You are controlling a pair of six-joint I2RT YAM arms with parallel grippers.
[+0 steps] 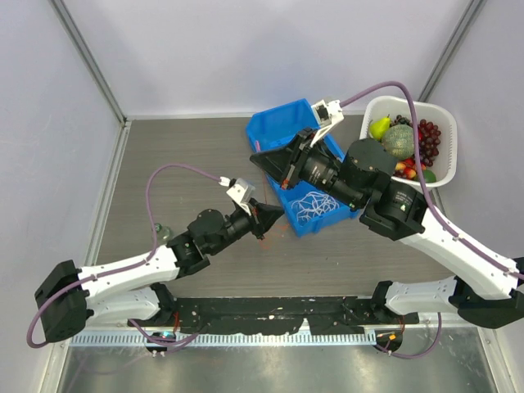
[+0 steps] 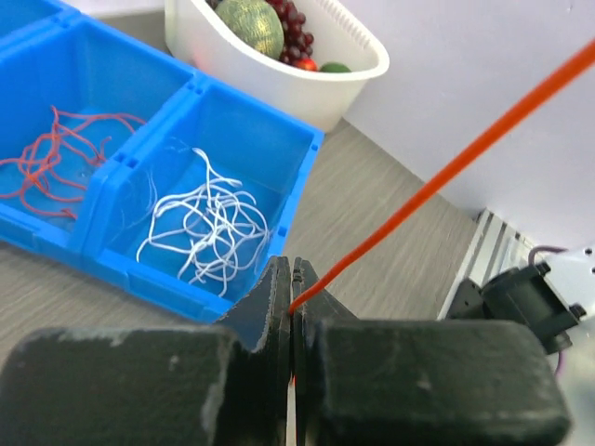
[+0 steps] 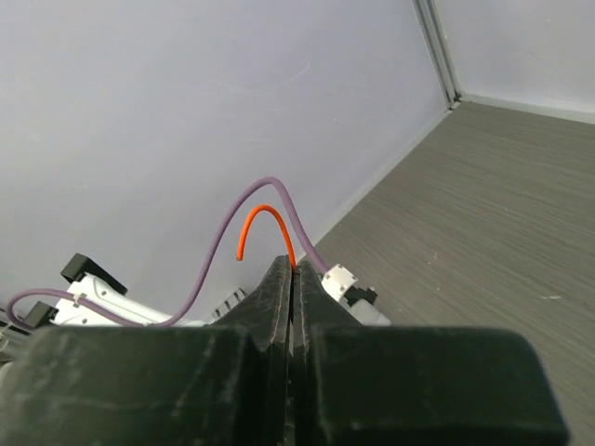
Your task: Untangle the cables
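Observation:
My left gripper (image 2: 291, 265) is shut on an orange-red cable (image 2: 437, 181), which runs taut from the jaws up to the right. My right gripper (image 3: 292, 265) is shut on the same kind of orange cable; its short free end (image 3: 258, 216) curls up above the jaws. In the top view the left gripper (image 1: 277, 214) is just left of the blue bin (image 1: 282, 117), and the right gripper (image 1: 255, 159) is held over the bin's left end. White cables (image 2: 209, 223) lie curled in one compartment, also visible from above (image 1: 315, 205). Red-orange cables (image 2: 56, 163) lie in the adjoining compartment. I see no pinkish cable.
A white basket (image 1: 446, 164) of fruit stands at the back right, close to the bin; it also shows in the left wrist view (image 2: 279, 79). Walls close the table on the left, back and right. My arms' purple hoses (image 3: 223, 242) arch above the grippers.

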